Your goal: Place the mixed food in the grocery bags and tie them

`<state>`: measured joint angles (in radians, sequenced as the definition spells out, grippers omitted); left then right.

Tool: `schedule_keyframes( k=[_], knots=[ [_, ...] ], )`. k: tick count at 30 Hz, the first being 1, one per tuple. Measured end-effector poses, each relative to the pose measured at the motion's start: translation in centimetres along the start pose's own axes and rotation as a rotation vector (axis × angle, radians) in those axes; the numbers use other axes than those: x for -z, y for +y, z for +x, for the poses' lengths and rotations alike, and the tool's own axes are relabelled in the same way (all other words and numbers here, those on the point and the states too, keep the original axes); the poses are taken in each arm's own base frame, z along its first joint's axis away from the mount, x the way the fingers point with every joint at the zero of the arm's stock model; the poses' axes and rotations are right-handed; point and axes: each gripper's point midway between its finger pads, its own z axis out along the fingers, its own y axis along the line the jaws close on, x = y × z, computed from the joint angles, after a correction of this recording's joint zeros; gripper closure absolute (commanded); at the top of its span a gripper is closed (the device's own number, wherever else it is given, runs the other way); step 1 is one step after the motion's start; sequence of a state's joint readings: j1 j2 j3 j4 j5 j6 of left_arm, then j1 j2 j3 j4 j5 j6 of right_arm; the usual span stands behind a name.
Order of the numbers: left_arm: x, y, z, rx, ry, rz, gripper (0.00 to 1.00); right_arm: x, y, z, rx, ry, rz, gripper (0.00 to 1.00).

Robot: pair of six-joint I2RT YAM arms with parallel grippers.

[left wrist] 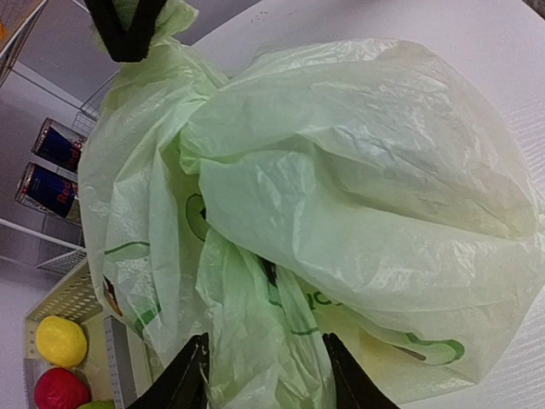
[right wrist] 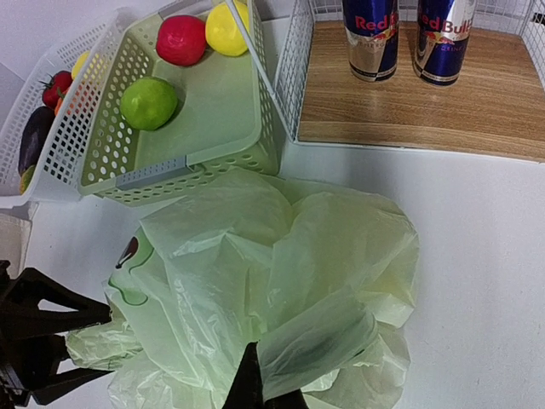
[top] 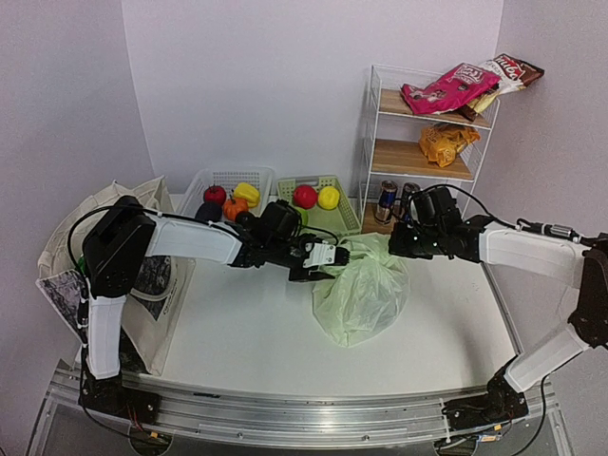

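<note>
Left pincer (left wrist: 265, 341) straddles plastic bag (left wrist: 358, 187); green basket (right wrist: 162, 175), cans (right wrist: 370, 38) just behind.

Cannot see inside plastic bag (left wrist: 358, 187); crumpled folds in the way. Cannot tell whether left gripper (left wrist: 264, 349), cropped at 6 o'clock, truly pinches the plastic. Only slivers of right gripper (right wrist: 260, 383) at 6 o'clock. Tops of drink cans (right wrist: 370, 38) cropped at 12 o'clock.

Plain pale walls (top: 285, 85), faint lilac tint, soft even light. White table (top: 256, 332), aluminium rail (top: 285, 410) along near edge. White wire rack (top: 372, 114) back right, wooden shelves (top: 404, 157).
</note>
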<state>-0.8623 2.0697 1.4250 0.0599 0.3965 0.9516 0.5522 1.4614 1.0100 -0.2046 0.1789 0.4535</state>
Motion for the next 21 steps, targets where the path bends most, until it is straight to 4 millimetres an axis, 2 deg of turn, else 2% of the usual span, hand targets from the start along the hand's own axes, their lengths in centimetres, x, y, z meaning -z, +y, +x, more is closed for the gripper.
schedule_keyframes(
  k=[3,4,9,13,15,18,21],
  knots=[
    [0.1,0.6,-0.6,-0.011,-0.011,-0.011,0.98,0.0,0.0,0.1,0.003,-0.004,-0.002,1.00],
    [0.1,0.8,-0.8,-0.016,-0.017,-0.014,1.00,0.0,-0.1,0.1,0.004,-0.003,-0.002,1.00],
    [0.3,1.6,-1.6,-0.002,-0.023,-0.013,1.00,0.2,-0.3,0.3,0.007,-0.007,0.001,1.00],
    [1.4,1.7,-1.4,0.059,0.005,0.041,1.00,1.0,-1.7,0.0,0.014,-0.028,0.072,1.00],
    [2.9,1.7,-0.9,0.085,0.022,0.060,1.00,1.6,-3.0,-0.1,0.011,-0.039,0.122,1.00],
    [6.4,2.1,-0.2,0.119,0.040,0.062,1.00,2.2,-4.8,0.0,-0.002,-0.036,0.178,1.00],
    [10.1,2.8,-1.3,0.120,0.016,0.036,1.00,2.0,-4.6,1.0,0.002,0.005,0.158,1.00]
  ],
)
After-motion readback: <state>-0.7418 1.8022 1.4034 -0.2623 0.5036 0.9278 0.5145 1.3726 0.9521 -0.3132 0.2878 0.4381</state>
